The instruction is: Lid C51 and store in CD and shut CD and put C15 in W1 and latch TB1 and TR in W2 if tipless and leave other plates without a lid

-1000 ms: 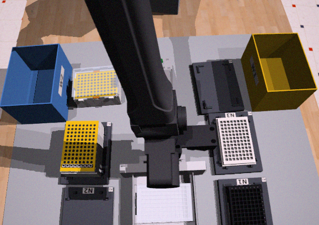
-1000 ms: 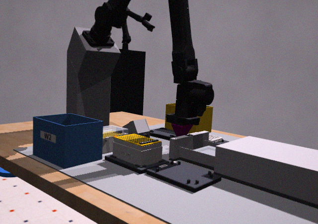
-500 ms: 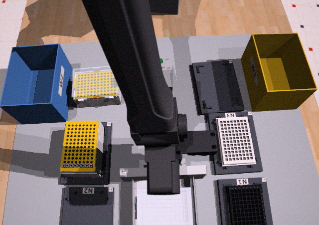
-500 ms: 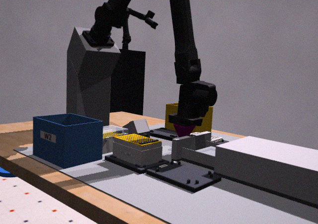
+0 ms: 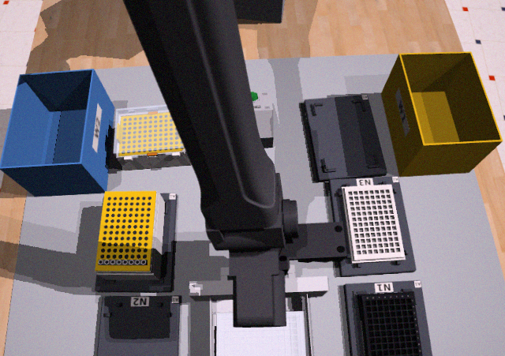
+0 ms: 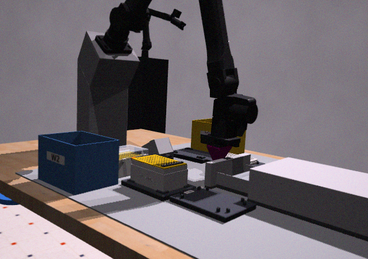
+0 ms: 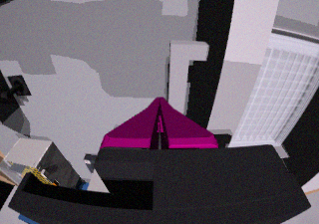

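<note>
My gripper [image 6: 219,155] [image 7: 159,103] is shut on nothing. Its magenta fingertips stand low at the outer face of cooler CD's drawer front [image 5: 309,283] [image 6: 225,167] [image 7: 255,5], beside the small handle [image 7: 182,72]; in the overhead view the arm hides them. The drawer stands open, and the clear plate with its lid [image 5: 260,339] [image 7: 279,92] lies in it. The white plate [image 5: 373,222] sits in nest N3. Nest N2 [image 5: 138,324] [image 6: 207,200] is empty. Tip box TB1 [image 5: 148,132] [image 6: 130,154] stands by the blue bin. Tip rack TR [image 5: 126,226] [image 6: 158,161] shows one row of tips.
Blue bin W2 [image 5: 24,128] [image 6: 77,161] stands at the left, yellow bin W1 [image 5: 440,156] [image 6: 197,131] at the right. A black plate [image 5: 387,324] sits in N1. The lid park [image 5: 346,136] is empty. The green key DONE [image 5: 254,95] peeks out behind the arm. CD's white housing [image 6: 309,185] fills the front.
</note>
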Robot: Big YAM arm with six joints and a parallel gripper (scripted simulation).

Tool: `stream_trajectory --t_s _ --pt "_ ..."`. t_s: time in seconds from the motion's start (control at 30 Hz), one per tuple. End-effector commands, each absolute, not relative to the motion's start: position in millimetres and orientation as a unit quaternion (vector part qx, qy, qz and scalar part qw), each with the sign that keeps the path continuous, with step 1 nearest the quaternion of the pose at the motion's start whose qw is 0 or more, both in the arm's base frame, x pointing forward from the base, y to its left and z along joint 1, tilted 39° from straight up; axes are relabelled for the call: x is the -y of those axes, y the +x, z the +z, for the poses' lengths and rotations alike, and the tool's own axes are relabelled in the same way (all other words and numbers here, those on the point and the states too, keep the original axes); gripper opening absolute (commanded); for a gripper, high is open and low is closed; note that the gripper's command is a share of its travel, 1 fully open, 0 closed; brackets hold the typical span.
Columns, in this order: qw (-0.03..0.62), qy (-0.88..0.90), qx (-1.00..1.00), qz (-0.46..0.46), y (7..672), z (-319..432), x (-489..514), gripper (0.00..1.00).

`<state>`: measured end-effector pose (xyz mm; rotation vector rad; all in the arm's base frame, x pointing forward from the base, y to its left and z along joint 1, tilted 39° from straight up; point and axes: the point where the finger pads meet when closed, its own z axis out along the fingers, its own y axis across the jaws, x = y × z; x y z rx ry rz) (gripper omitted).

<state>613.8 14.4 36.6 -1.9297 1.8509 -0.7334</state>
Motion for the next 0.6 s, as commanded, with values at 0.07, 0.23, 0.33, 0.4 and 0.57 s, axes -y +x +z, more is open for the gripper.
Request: stream_trajectory --t_s 0.07,0.23,0.33,0.4,0.57 --pt "0.21 -0.677 -0.647 -0.281 640.1 65.7 -24.2 0.0" --pt "0.212 -0.676 -0.647 -0.283 640.8 69.0 -23.8 0.0" --pt "0.212 -0.676 -0.647 -0.283 640.8 69.0 -23.8 0.0" --pt "0.212 -0.676 -0.647 -0.283 640.8 69.0 -23.8 0.0" --pt "0.212 -0.676 -0.647 -0.283 640.8 69.0 -23.8 0.0"
